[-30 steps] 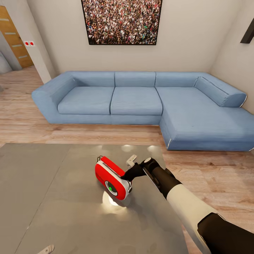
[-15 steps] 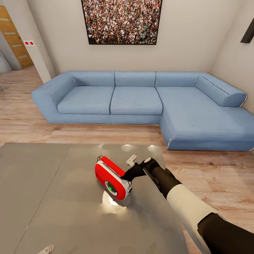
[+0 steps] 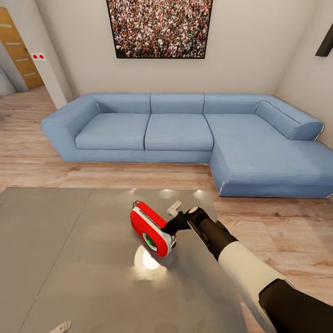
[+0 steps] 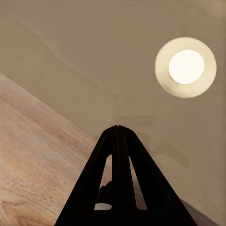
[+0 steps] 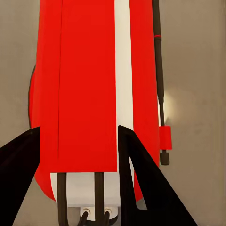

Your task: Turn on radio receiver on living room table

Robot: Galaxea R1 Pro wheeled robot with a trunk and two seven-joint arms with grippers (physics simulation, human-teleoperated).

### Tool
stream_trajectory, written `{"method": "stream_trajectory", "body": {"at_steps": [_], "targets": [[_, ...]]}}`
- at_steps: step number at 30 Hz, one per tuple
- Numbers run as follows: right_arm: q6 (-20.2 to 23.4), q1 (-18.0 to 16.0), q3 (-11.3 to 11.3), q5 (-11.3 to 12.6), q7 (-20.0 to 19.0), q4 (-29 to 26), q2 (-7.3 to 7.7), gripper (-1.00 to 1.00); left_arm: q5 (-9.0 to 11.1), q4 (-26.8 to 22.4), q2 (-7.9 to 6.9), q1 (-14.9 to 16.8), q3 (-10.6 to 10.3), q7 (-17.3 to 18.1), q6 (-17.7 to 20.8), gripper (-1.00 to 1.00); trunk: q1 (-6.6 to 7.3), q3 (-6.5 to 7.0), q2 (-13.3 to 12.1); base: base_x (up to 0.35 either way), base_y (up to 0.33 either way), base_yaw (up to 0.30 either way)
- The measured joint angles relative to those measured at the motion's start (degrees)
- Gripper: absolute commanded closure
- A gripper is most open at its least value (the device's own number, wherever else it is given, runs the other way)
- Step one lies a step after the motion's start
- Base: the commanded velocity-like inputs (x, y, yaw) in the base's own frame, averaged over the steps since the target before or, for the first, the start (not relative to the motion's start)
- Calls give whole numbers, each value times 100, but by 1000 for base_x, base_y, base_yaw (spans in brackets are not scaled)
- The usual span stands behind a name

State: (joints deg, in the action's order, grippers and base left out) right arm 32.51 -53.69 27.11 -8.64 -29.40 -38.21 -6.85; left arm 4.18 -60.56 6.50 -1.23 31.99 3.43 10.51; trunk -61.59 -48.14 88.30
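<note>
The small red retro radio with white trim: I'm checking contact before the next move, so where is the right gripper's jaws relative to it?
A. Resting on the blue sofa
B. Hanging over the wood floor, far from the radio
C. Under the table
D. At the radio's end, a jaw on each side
D: in the right wrist view the two dark jaws flank the red radio, and the head view shows the right gripper at the radio on the glossy grey table.

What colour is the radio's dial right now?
Dark, with a green centre, on the red radio receiver. The head view shows it best.

Grey table (image 3: 69, 259) bearing red radio (image 3: 151, 229)
</note>
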Motion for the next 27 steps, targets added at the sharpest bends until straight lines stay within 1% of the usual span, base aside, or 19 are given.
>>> {"method": "stream_trajectory", "body": {"at_steps": [18,22,27], "targets": [[-9,-2,-1,2,13,8,0,100,4,0,8,0,0,0,-3,100,0,1,0,0,0,0],[132,-7,15,20,12,-138,0,100,-1,0,17,-2,1,0,-5,100,-85,-69,160,0,0,0],[133,-7,16,3,11,-138,-7,100,-1,0,17,-2,1,0,-6,100,-86,-70,162,0,0,0]]}}
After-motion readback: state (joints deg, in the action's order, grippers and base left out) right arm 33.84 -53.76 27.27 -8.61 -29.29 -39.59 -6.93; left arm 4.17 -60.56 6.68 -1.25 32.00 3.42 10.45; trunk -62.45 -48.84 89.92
